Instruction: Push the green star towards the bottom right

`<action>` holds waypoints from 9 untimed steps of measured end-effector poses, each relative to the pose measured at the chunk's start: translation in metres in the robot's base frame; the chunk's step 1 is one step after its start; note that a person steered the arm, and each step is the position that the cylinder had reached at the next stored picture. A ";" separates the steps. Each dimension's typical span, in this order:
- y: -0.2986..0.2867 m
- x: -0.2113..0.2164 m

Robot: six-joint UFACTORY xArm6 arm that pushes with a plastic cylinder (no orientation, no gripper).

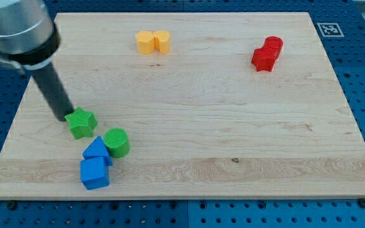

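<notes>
The green star [81,123] lies on the wooden board [233,126] at the view's left, a little below the middle. My tip [63,116] rests at the star's upper left edge, touching or almost touching it. A green cylinder [116,142] stands just to the star's lower right. A blue triangular block [97,151] and a blue cube [94,173] sit below the star, next to the cylinder.
Two yellow blocks [153,42] sit together near the view's top, left of centre. Two red blocks [267,53] sit together at the upper right. The board's left edge is close to my tip. A blue pegboard surrounds the board.
</notes>
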State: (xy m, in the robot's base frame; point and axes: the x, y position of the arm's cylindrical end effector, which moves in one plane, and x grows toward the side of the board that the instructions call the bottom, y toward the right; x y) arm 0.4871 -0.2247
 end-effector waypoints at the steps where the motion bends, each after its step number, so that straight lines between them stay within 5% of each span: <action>1: -0.016 0.019; 3: 0.057 0.018; 9: 0.157 0.029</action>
State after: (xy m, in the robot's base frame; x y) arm 0.5165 -0.0677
